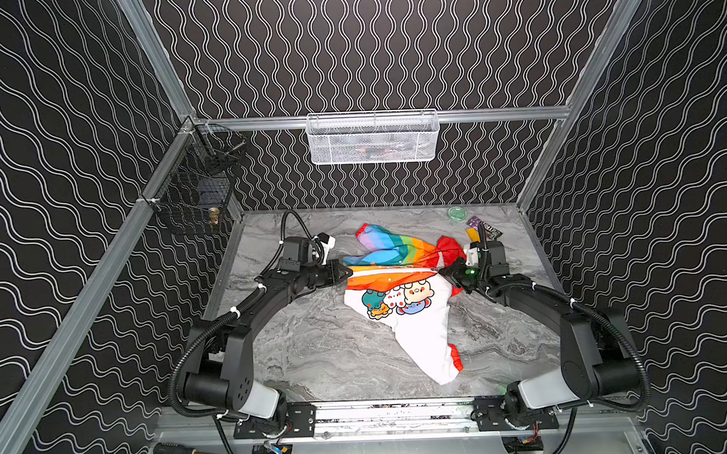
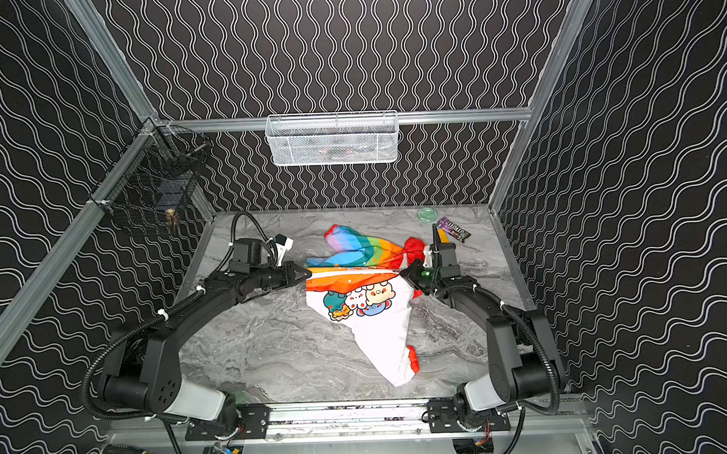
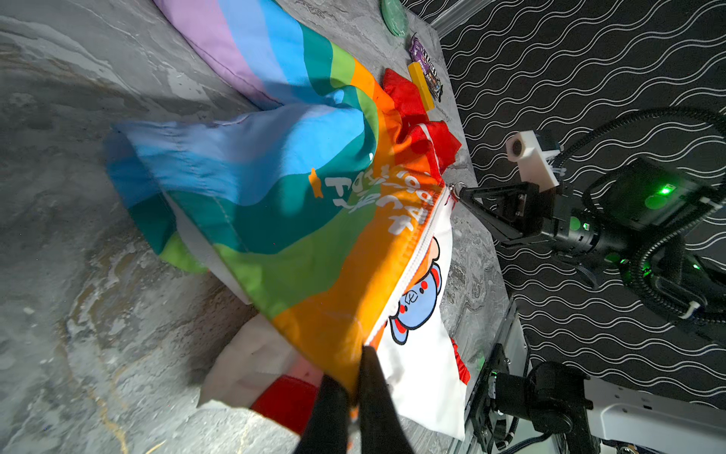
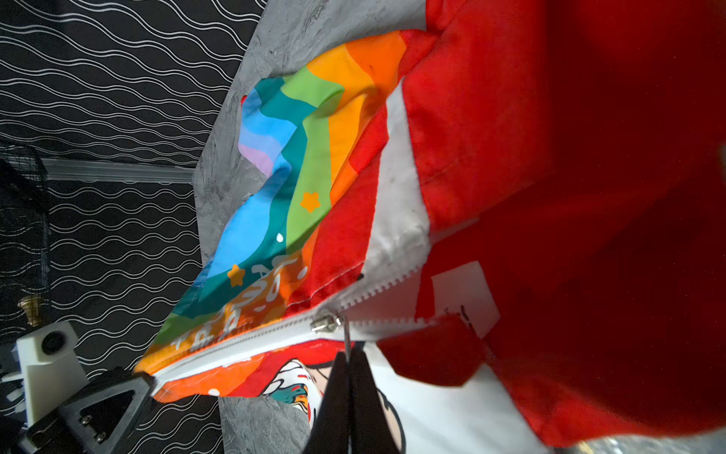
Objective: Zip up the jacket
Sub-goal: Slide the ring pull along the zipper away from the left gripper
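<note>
Both top views: jacket (image 1: 402, 314) (image 2: 369, 323) sits mid-table (image 1: 316, 354), a bit toward the far side, strung between the two arms. The rainbow shell is bunched on the far side and a white cartoon-print panel trails toward the near edge. Left gripper (image 1: 349, 273) (image 2: 309, 273) is at the jacket's left end, right gripper (image 1: 440, 271) (image 2: 401, 272) at its right end by the red hood (image 1: 450, 248). The orange edge runs straight between them. Jaw state isn't readable from here. Left wrist: left gripper (image 3: 355, 377) is clamped on the orange fabric at the end of the white zipper (image 3: 416, 243), cloth pinched between the fingers. The zipper runs away from it to the right gripper (image 3: 459, 192), whose tips meet the zipper's far end. Right wrist: right gripper (image 4: 347, 355) is closed on the thin metal zipper pull (image 4: 347, 338) hanging from the slider (image 4: 325, 323). Teeth are meshed from the slider back to the left gripper (image 4: 147, 383) and split apart past the slider toward the hood (image 4: 550, 157).
</note>
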`<action>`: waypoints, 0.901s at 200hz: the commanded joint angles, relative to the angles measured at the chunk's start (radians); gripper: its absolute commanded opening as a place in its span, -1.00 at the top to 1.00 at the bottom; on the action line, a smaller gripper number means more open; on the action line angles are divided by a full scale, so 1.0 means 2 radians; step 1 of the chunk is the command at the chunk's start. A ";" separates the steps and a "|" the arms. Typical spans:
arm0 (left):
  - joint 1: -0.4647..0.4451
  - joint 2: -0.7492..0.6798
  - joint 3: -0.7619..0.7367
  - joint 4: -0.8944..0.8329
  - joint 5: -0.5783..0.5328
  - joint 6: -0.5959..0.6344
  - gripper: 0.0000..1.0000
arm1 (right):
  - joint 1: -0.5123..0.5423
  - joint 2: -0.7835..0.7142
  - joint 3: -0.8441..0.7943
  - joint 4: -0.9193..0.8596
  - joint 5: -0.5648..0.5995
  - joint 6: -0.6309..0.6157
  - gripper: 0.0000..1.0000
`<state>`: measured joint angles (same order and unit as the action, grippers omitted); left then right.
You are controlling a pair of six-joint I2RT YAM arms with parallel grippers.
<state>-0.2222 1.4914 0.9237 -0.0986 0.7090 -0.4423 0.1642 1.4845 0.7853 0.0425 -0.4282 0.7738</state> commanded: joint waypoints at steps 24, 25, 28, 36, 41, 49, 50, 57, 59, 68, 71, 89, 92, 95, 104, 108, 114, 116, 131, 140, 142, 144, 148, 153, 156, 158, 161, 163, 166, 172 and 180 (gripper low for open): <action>0.001 -0.005 -0.001 0.005 -0.006 0.002 1.00 | -0.008 -0.007 -0.005 -0.003 0.008 -0.005 1.00; 0.001 -0.005 -0.001 0.005 -0.006 0.002 1.00 | -0.008 -0.007 -0.005 -0.004 0.008 -0.005 1.00; 0.001 -0.005 -0.001 0.006 -0.006 0.002 1.00 | -0.009 -0.007 -0.005 -0.004 0.008 -0.006 1.00; 0.001 -0.005 -0.001 0.006 -0.006 0.002 1.00 | -0.012 -0.008 -0.006 -0.004 0.008 -0.006 1.00; 0.001 -0.005 -0.001 0.006 -0.006 0.001 1.00 | -0.012 -0.008 -0.007 -0.004 0.008 -0.006 1.00; 0.001 -0.005 -0.001 0.006 -0.006 0.001 1.00 | -0.014 -0.009 -0.008 -0.004 0.007 -0.006 1.00; 0.001 -0.005 -0.001 0.006 -0.006 0.001 1.00 | -0.015 -0.009 -0.008 -0.004 0.007 -0.006 1.00; 0.001 -0.005 -0.001 0.006 -0.006 0.000 1.00 | -0.016 -0.009 -0.008 -0.005 0.007 -0.007 1.00; 0.001 -0.005 -0.001 0.006 -0.006 0.001 1.00 | -0.017 -0.010 -0.008 -0.004 0.007 -0.007 1.00; 0.001 -0.004 -0.001 0.006 -0.006 0.000 1.00 | -0.019 -0.011 -0.009 -0.005 0.006 -0.007 1.00; 0.002 -0.005 -0.001 0.006 -0.006 0.000 1.00 | -0.020 -0.011 -0.010 -0.005 0.006 -0.007 1.00; 0.001 -0.005 -0.001 0.007 -0.006 0.000 1.00 | -0.024 -0.011 -0.011 -0.006 0.005 -0.008 1.00; 0.001 -0.005 -0.002 0.007 -0.006 0.000 1.00 | -0.024 -0.012 -0.011 -0.006 0.006 -0.009 1.00; 0.001 -0.005 -0.002 0.007 -0.006 0.000 1.00 | -0.025 -0.012 -0.011 -0.007 0.006 -0.009 1.00; 0.001 -0.005 -0.002 0.007 -0.007 0.000 1.00 | -0.028 -0.012 -0.012 -0.006 0.005 -0.009 1.00; 0.001 -0.005 -0.002 0.007 -0.006 0.000 1.00 | -0.028 -0.012 -0.013 -0.007 0.005 -0.010 1.00; 0.001 -0.005 -0.002 0.007 -0.006 0.000 1.00 | -0.029 -0.013 -0.013 -0.007 0.005 -0.010 1.00; 0.001 -0.005 -0.002 0.007 -0.006 0.000 1.00 | -0.030 -0.013 -0.013 -0.007 0.005 -0.010 1.00; 0.001 -0.005 -0.002 0.007 -0.006 0.000 1.00 | -0.034 -0.013 -0.014 -0.007 0.004 -0.012 1.00; 0.001 -0.005 -0.003 0.007 -0.007 0.000 1.00 | -0.037 -0.013 -0.015 -0.008 0.003 -0.013 1.00; 0.001 -0.004 -0.003 0.007 -0.006 0.000 1.00 | -0.038 -0.013 -0.015 -0.008 0.003 -0.013 1.00; 0.001 -0.005 -0.003 0.008 -0.007 0.000 1.00 | -0.038 -0.014 -0.015 -0.008 0.003 -0.013 1.00; 0.001 -0.005 -0.003 0.008 -0.007 0.000 1.00 | -0.039 -0.014 -0.015 -0.008 0.002 -0.013 1.00; 0.001 -0.005 -0.003 0.008 -0.006 0.000 1.00 | -0.040 -0.014 -0.015 -0.009 0.002 -0.014 1.00; 0.002 -0.005 -0.002 0.008 -0.006 0.000 1.00 | -0.041 -0.014 -0.015 -0.009 0.002 -0.014 1.00; 0.001 -0.005 -0.002 0.008 -0.006 0.000 1.00 | -0.041 -0.014 -0.015 -0.009 0.002 -0.014 1.00; 0.002 -0.005 -0.002 0.008 -0.006 0.000 1.00 | -0.042 -0.014 -0.015 -0.009 0.002 -0.014 1.00; 0.001 -0.005 -0.002 0.008 -0.006 0.000 1.00 | -0.043 -0.014 -0.015 -0.009 0.001 -0.014 1.00; 0.001 -0.005 -0.002 0.008 -0.006 0.000 1.00 | -0.043 -0.014 -0.015 -0.010 0.001 -0.015 1.00; 0.001 -0.005 -0.003 0.008 -0.006 0.000 1.00 | -0.045 -0.014 -0.015 -0.010 0.001 -0.016 1.00; 0.002 -0.006 -0.003 0.007 -0.007 0.000 1.00 | -0.046 -0.014 -0.015 -0.011 0.001 -0.017 1.00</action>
<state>-0.2218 1.4910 0.9215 -0.0986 0.7055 -0.4423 0.0803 1.4628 0.7559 0.0257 -0.4355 0.7586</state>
